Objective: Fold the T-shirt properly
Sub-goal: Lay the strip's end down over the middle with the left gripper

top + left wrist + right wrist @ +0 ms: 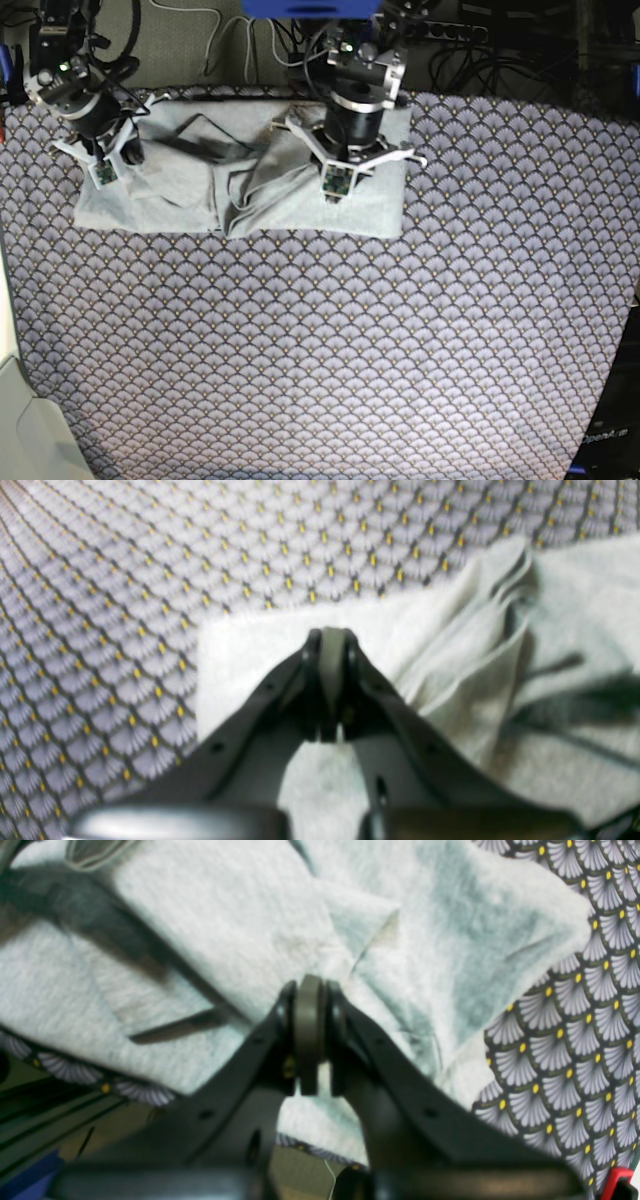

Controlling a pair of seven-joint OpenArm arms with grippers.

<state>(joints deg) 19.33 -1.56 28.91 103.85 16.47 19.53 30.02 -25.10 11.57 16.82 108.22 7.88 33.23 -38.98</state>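
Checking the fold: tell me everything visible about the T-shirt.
The T-shirt is light grey, soft, fuzzy-looking cloth, lying as a wide rumpled band at the far edge of the tablecloth. Creased folds bunch near its middle and a dark strip crosses it. Both arms are over it: the left claw and right claw each look shut above the cloth.

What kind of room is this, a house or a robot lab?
Probably a robot lab: two robot arms work over a T-shirt on a patterned tablecloth, with loose cables and a power strip behind.

The T-shirt (180, 195) is spread along the tablecloth's (330, 340) far edge, with both arms positioned over it.
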